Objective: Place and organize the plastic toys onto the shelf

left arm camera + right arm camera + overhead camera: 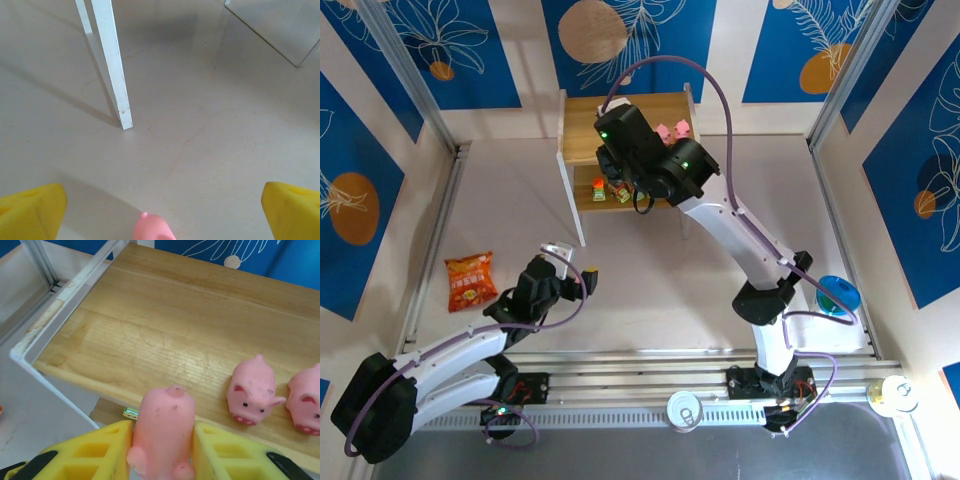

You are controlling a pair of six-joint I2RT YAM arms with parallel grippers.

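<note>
Right gripper (162,452) was clamped narrow on a pink pig (162,422), its long axis running along the fingers, poised over the front edge of the shelf (165,325). Bare top board lay straight ahead (second pig (251,390) and third pig (306,400) stood just beside). Left gripper (160,207) gaped wide, low over the tabletop (210,125).

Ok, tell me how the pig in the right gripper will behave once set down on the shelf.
Probably light and slightly squashy: the pig sits snug in the right gripper. Likely stable once released: two similar pigs stand upright on the flat shelf.
</note>
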